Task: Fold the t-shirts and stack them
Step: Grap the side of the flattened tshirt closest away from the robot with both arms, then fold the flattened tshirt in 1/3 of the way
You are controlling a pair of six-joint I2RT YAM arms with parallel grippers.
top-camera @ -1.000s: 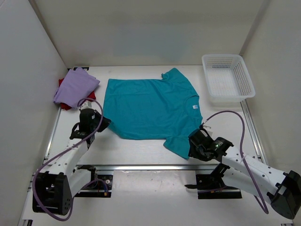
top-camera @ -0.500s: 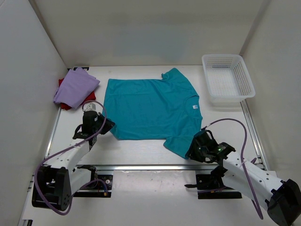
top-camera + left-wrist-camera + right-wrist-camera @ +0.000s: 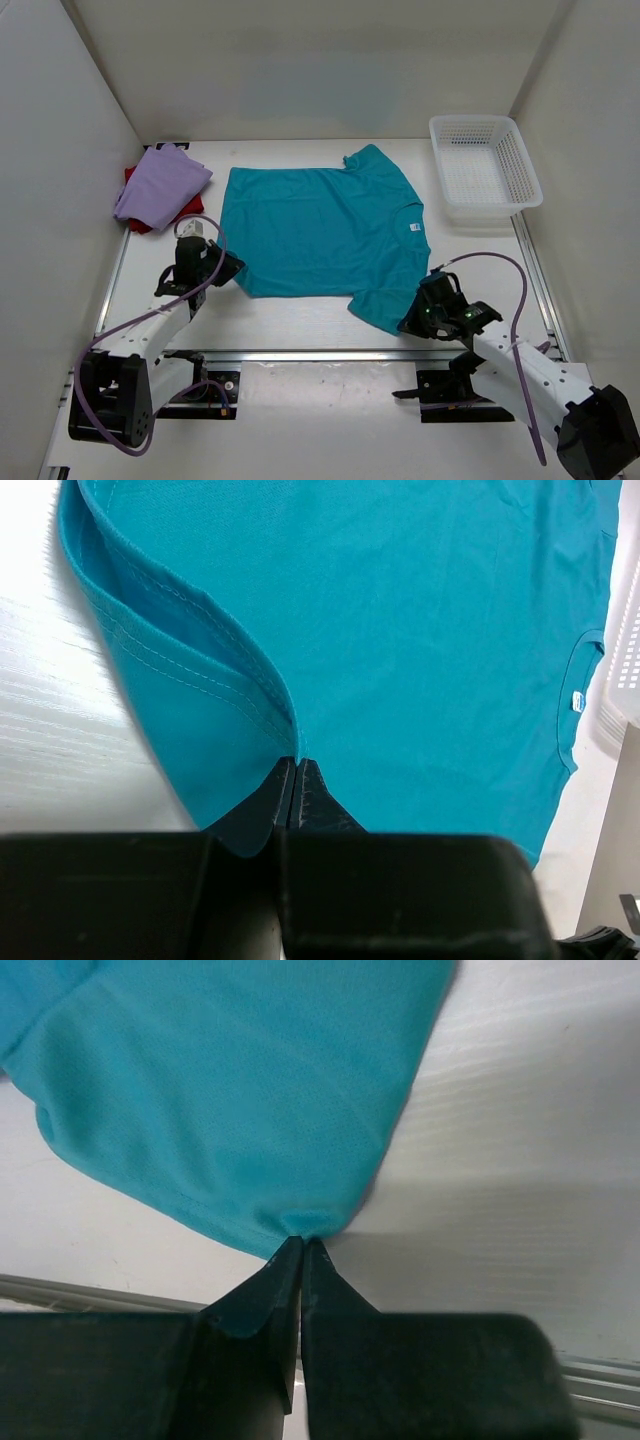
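By teal t-shirt (image 3: 320,225) collar, white label (image 3: 411,228), illegible

Teal t-shirt (image 3: 320,225) spread flat, centre; lavender t-shirt (image 3: 160,185) atop dark red t-shirt (image 3: 191,208).

The white table (image 3: 300,312) bears a teal t-shirt (image 3: 320,230) spread flat across its middle. At the far-left corner a dark red t-shirt (image 3: 190,208) lies under a folded lavender t-shirt (image 3: 160,185), which may touch the table at its edge. A white mesh basket (image 3: 470,119) sits at the far right.
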